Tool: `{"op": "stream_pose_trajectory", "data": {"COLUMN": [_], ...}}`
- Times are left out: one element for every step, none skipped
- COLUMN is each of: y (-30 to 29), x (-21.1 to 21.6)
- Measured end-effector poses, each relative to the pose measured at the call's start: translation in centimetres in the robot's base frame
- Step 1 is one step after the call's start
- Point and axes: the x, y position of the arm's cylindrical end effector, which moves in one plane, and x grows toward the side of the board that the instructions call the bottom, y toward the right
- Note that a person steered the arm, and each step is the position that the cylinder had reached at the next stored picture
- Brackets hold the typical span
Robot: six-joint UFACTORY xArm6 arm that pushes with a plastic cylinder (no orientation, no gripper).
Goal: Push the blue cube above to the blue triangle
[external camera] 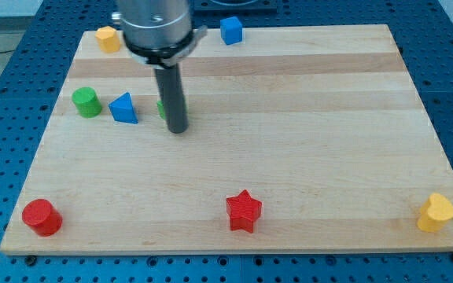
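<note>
The blue cube (231, 30) sits at the board's top edge, right of centre-left. The blue triangle (123, 108) lies at the view's left, next to a green cylinder (86, 102). My tip (178, 128) rests on the board just right of the blue triangle, well below and left of the blue cube. A green block (162, 108) is mostly hidden behind the rod; its shape cannot be made out.
A yellow block (108, 38) sits at the top left corner. A red cylinder (41, 218) stands at the bottom left, a red star (244, 211) at the bottom centre, and a yellow heart-like block (436, 213) at the bottom right.
</note>
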Motion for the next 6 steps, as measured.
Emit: {"op": "stream_pose_trajectory", "data": {"y": [-0.8,3.4,14.4,20.4,21.3,18.1], "x": [-0.4,0.1,-2.2,-10.1,-17.4,-21.2]}}
